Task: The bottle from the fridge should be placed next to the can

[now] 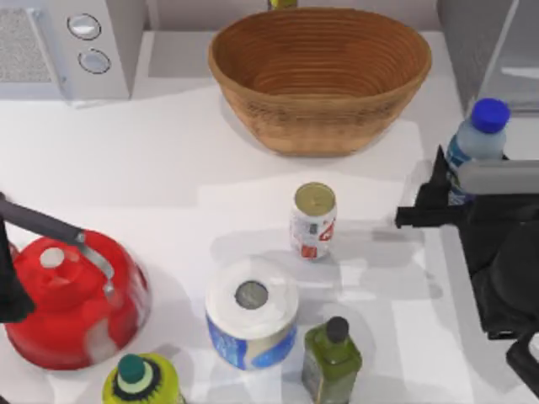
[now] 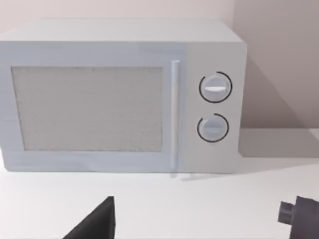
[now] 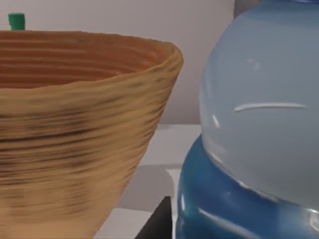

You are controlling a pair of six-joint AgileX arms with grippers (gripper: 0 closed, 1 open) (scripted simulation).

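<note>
At right edge of the top view — right gripper [image 1: 450, 192] clamped on the bottle [image 1: 476, 143] | can [image 1: 313, 220] mid-frame, well apart | risk: swinging wide, clipping the wicker basket [image 1: 320, 80] | left arm parked far left.

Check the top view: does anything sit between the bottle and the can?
No. In the top view the bottle, held at the right gripper, and the can are separated by bare white table.

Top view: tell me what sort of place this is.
Probably a simulated kitchen counter: a microwave at the back left, a red kettle at the front left, a woven basket, and the right gripper at the bottle by the fridge.
</note>
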